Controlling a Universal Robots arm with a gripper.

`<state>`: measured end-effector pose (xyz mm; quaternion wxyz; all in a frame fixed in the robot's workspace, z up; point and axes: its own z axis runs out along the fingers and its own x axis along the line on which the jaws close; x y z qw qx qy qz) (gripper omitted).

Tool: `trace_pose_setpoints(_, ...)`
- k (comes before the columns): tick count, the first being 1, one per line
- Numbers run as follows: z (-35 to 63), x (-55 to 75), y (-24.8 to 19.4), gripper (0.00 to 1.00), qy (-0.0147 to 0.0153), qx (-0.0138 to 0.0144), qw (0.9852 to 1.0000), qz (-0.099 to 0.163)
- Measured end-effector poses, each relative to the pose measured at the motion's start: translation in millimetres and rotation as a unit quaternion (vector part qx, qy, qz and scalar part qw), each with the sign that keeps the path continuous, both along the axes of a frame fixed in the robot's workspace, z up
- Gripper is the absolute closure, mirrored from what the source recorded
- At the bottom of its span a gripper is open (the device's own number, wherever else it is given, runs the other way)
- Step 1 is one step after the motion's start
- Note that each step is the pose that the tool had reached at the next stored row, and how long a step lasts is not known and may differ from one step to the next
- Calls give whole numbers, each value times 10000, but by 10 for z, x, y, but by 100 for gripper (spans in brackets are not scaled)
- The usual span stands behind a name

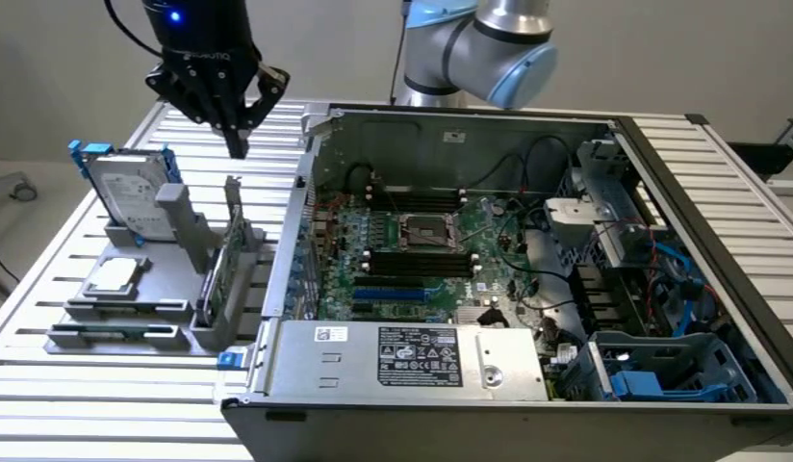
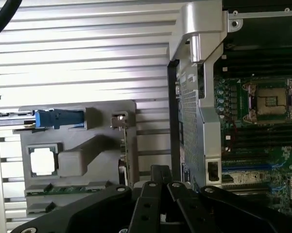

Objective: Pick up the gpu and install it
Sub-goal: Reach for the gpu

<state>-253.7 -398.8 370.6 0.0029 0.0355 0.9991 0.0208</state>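
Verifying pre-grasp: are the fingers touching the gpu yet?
Apart. The exterior view shows the shut fingers hanging above the upright gpu, a clear gap between their tips and its top edge.

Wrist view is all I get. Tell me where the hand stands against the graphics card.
Observer: The hand hangs above the far end of the graphics card, with a gap between them.
Operator: Report the fingers.
Observer: Shut to a point, nothing held.
Operator: Describe how the card sits.
Observer: It stands on edge in the grey rack, on the side nearest the computer case. The hard drive stands on the rack's other side.
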Motion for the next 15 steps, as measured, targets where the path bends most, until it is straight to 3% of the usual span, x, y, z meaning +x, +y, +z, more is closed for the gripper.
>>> trace_pose_setpoints(5,-54,-228,0,89,0,-18,10000,0)
trace_pose_setpoints(8,-72,-328,0,89,3,-49,10000,6)
trace_pose_setpoints(9,-73,-333,1,89,12,-75,10000,21)
trace_pose_setpoints(11,-73,-334,0,89,35,-181,9998,77)
trace_pose_setpoints(13,-73,-336,0,89,50,-251,9996,134)
trace_pose_setpoints(15,-73,-352,0,89,51,-260,9995,169)
